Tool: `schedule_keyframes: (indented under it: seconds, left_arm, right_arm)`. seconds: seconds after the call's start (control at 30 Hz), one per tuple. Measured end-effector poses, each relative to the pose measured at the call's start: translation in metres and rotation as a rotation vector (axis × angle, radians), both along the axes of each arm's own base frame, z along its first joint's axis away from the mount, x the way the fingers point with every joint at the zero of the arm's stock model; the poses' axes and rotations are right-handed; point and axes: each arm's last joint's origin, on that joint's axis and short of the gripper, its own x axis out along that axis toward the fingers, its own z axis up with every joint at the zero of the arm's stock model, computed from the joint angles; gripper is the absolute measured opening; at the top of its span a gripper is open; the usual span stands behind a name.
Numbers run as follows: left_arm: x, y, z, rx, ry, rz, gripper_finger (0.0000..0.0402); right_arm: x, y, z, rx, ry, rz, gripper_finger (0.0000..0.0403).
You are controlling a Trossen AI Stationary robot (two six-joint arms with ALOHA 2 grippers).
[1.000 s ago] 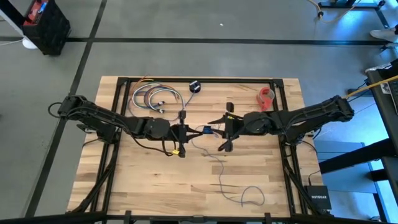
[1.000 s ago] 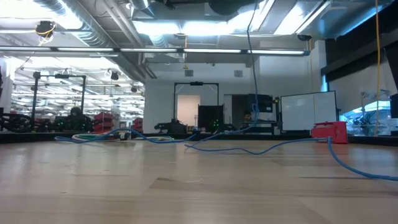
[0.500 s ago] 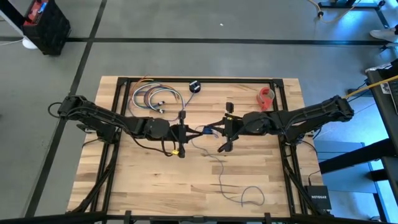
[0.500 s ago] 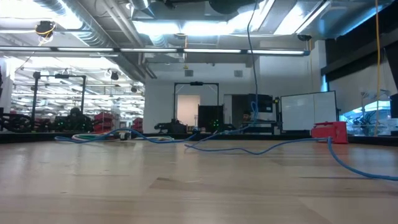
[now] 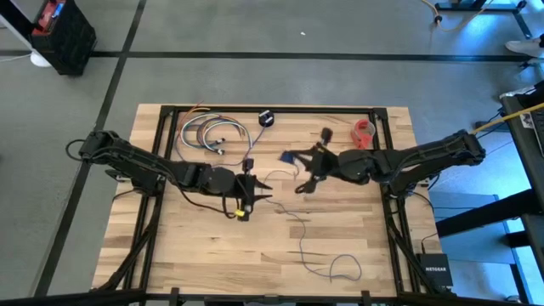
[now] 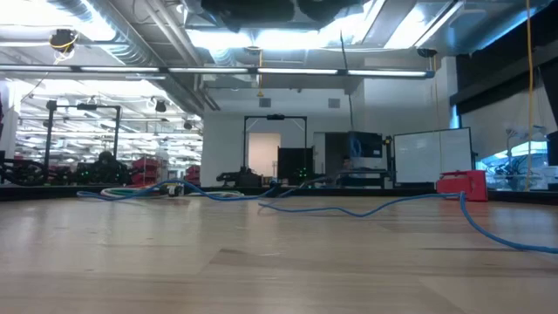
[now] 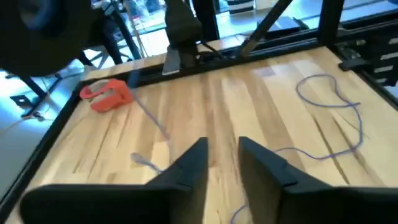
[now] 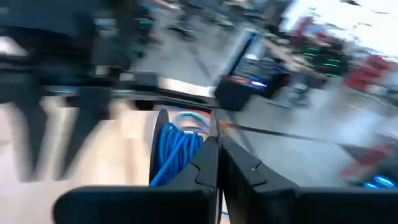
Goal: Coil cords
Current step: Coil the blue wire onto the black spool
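The thin grey-purple cord [image 5: 299, 234] lies slack on the wooden table, ending in a loose loop [image 5: 344, 268] near the front right. It also shows in the left wrist view [image 7: 329, 118]. Its wound blue coil [image 5: 286, 157] is held by my right gripper [image 5: 296, 161], shut on it above the table's middle. My left gripper [image 5: 262, 194] is left of it, fingers a little apart [image 7: 222, 149] and empty. A small black puck spool [image 5: 266, 118] rests flat near the far edge. My right gripper pinches the thin black rim of the blue coil's spool between its two fingers [image 8: 208, 165], which come from the table's right, pointing left. The coil is lifted clear of the table. The rest of the cord hangs slack from it down to the table.
A bundle of thicker multicoloured cables [image 5: 208, 132] lies at the far left. A small red object [image 5: 364, 132] sits at the far right, also in the left wrist view [image 7: 106, 96]. A black frame rail runs along the table's far edge [image 5: 323, 109].
My right gripper has gone up and toward the far edge, turning about, with the blue coil, which is still between the two grippers. The cord below it has been drawn up. My left gripper has turned and dipped a little toward the near edge.
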Motion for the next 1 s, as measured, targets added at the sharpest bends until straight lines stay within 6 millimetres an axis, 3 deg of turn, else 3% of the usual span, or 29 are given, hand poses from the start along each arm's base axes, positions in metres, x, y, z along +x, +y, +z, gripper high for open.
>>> schedule_keyframes:
  seconds: [0.13, 0.3, 0.67, 1.0]
  left_arm:
    - [0.001, 0.002, 0.003, 0.027, -0.026, 0.005, 0.0126]
    - [0.014, 0.007, 0.001, 0.038, -0.108, 0.022, 0.0144]
    - [0.055, 0.039, -0.045, 0.071, -0.159, 0.222, 0.0131]
    - [0.062, 0.053, -0.058, 0.038, -0.158, 0.271, 0.0131]
  right_arm:
    - [-0.007, 0.003, 0.011, -0.056, -0.028, -0.104, 0.0006]
    - [-0.009, 0.003, 0.016, -0.057, -0.079, -0.206, 0.0009]
    - [-0.008, -0.001, -0.015, -0.025, -0.083, -0.247, 0.0004]
    - [-0.010, -0.001, -0.052, 0.023, -0.154, -0.215, 0.0004]
